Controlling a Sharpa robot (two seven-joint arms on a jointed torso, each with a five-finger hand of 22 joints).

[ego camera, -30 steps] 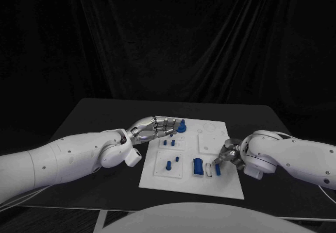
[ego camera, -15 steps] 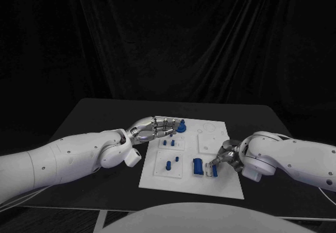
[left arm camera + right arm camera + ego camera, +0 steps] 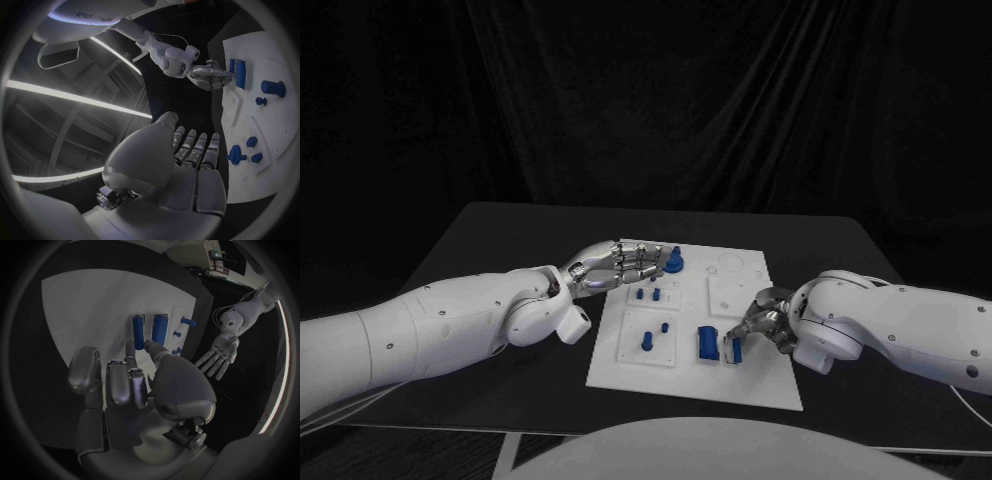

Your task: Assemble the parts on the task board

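The white board (image 3: 697,330) lies flat in the middle of the black surface (image 3: 488,250), its long sides running from the near edge toward the far edge. Small blue pieces sit on it. A knob-shaped piece (image 3: 674,262) stands near the board's far left corner, with two short pegs (image 3: 648,295) just behind it toward the near edge. Further toward the near edge lie a slanted peg (image 3: 648,341) and a small stud (image 3: 665,327). A wider blue block (image 3: 708,343) lies near the board's near right part, and a thin blue bar (image 3: 737,348) lies just beside it on the right.

The left robot hand (image 3: 615,264) hovers at the board's far left corner, close to the knob-shaped piece, its fingers stretched out side by side and holding nothing; the left wrist view shows the same flat, extended fingers (image 3: 199,150) above the board's edge.

The right robot hand (image 3: 764,322) is at the board's right edge, bent down over the thin blue bar. Its fingertips reach the bar's far end; in the right wrist view the thumb and one finger (image 3: 131,352) meet at the end of the bar (image 3: 139,331), with the block (image 3: 160,327) alongside. Whether the bar is truly pinched or only touched I cannot tell.
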